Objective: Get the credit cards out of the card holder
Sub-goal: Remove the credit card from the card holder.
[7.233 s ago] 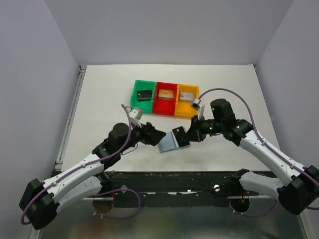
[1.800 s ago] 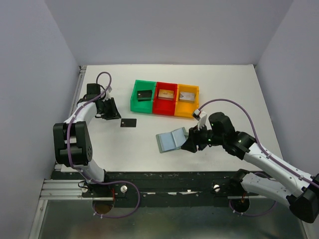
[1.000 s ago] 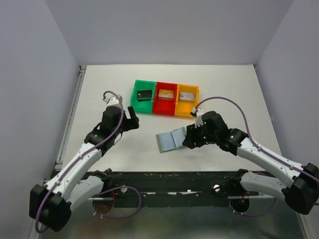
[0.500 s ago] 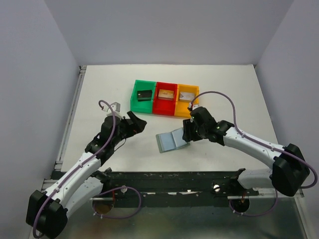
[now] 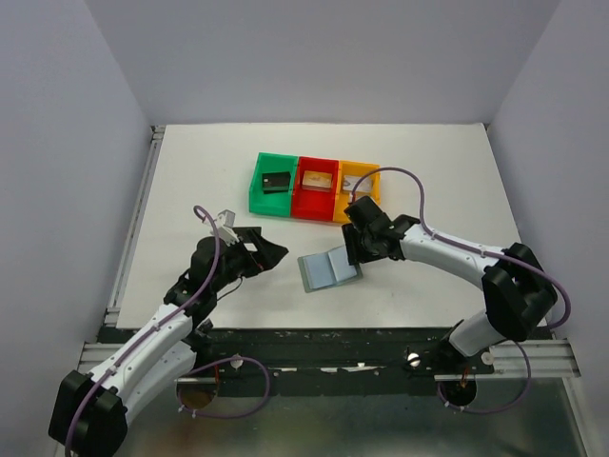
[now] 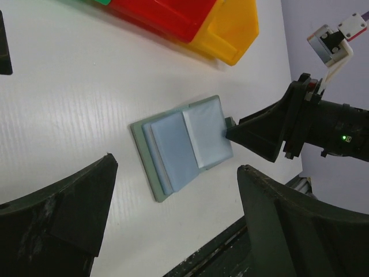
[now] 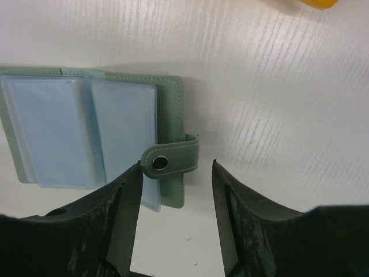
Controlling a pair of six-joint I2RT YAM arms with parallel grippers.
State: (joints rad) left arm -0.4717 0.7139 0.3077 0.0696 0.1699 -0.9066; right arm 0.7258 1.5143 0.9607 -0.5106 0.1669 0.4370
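Note:
The card holder (image 5: 328, 269) lies open and flat on the white table, pale green outside with light blue sleeves (image 7: 75, 133); no card shows in the sleeves. Its snap strap (image 7: 173, 160) sticks out between the fingers of my right gripper (image 7: 176, 173), which is open at the holder's right edge (image 5: 354, 250). My left gripper (image 5: 269, 252) is open just left of the holder and faces it (image 6: 176, 167), holding nothing. Credit cards lie in the bins: a black one (image 5: 277, 181), a tan one (image 5: 317, 179) and a silvery one (image 5: 354, 181).
The green bin (image 5: 259, 193), red bin (image 5: 302, 198) and yellow bin (image 5: 369, 194) stand in a row just behind the holder. A black flat piece (image 6: 3, 52) shows at the left edge of the left wrist view. The table's dark front edge (image 5: 333, 335) is close.
My left arm has swung right and nearer, bringing its gripper beside the holder, and its jaws opened wider. My right gripper has come down at the holder's right edge to the strap.

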